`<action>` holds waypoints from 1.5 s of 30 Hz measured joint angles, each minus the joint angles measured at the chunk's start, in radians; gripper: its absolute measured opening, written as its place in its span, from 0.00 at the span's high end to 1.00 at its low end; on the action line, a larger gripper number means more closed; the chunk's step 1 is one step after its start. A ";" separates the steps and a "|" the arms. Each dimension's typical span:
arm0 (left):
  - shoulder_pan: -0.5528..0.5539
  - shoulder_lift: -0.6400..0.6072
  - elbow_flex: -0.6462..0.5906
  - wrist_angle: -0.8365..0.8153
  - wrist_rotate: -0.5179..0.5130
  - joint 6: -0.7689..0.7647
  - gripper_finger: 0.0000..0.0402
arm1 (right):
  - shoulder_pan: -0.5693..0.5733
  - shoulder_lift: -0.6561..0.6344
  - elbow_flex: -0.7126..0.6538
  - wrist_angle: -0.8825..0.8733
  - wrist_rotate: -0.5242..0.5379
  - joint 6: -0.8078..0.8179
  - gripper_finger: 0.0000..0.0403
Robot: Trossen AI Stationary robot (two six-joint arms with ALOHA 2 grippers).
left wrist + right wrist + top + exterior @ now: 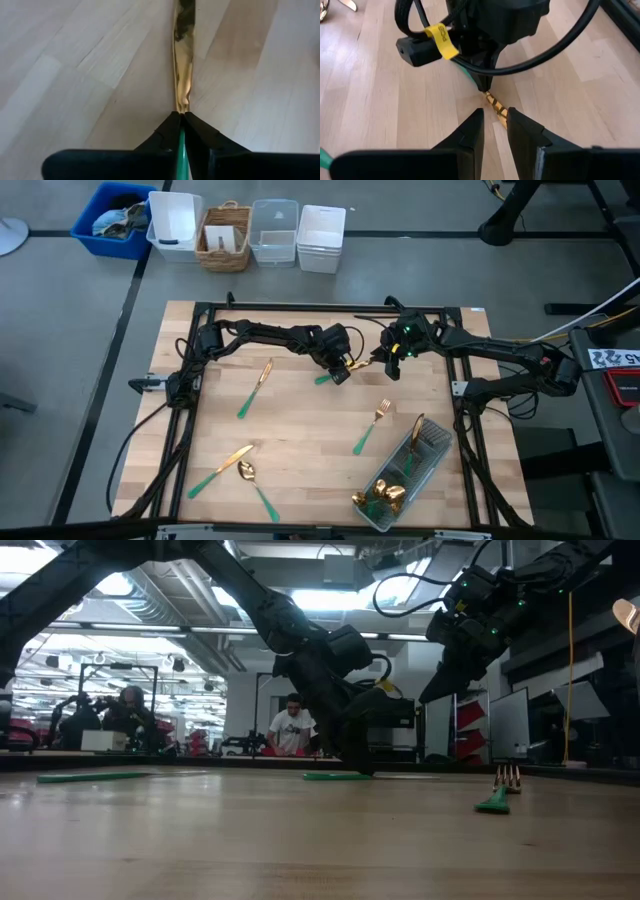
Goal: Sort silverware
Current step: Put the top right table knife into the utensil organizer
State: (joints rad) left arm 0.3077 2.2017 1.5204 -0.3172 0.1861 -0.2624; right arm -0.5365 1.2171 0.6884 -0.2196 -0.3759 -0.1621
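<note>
A knife with a gold blade (183, 60) and a teal handle (322, 379) lies near the table's far middle. My left gripper (343, 366) is shut on it. My right gripper (495, 119) hovers open just right of it, its fingertips well above the table and not touching the knife. More silverware lies loose on the wood: a knife (255, 388), a fork (372, 427), another knife (222, 470) and a spoon (256, 486). My left gripper pinches the knife between its two fingers on the teal handle (181, 147), right where it meets the gold blade. The fingers slant down from the table's left and lie along the knife. In the low view the handle (335, 777) lies level on the table.
A clear plastic tray (432, 442) at the near right holds several pieces of silverware. Beyond the table's far edge stand a blue bin (100, 220), a wicker basket (224, 240) and white and clear boxes (320, 238). People show in the room behind (292, 725).
</note>
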 joint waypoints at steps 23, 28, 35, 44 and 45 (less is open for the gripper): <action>-0.121 -0.002 -0.010 -0.009 -0.297 0.432 0.82 | 0.000 0.000 0.000 -0.001 -0.001 -0.001 0.79; -0.097 -0.002 -0.010 -0.012 -0.232 0.333 0.91 | 0.000 0.000 0.000 -0.001 -0.002 -0.001 0.79; -0.084 -0.002 -0.011 -0.013 -0.214 0.327 0.88 | 0.000 0.001 0.000 -0.005 -0.002 -0.001 0.79; -0.092 -0.001 -0.011 -0.013 -0.216 0.342 0.74 | 0.000 0.001 0.000 -0.017 -0.002 -0.001 0.79; -0.092 -0.001 -0.011 -0.013 -0.216 0.330 0.74 | 0.000 0.001 0.000 -0.017 -0.002 -0.001 0.79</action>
State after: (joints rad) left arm 0.2157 2.2011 1.5089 -0.3298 -0.0297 0.0679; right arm -0.5365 1.2179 0.6884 -0.2367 -0.3779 -0.1627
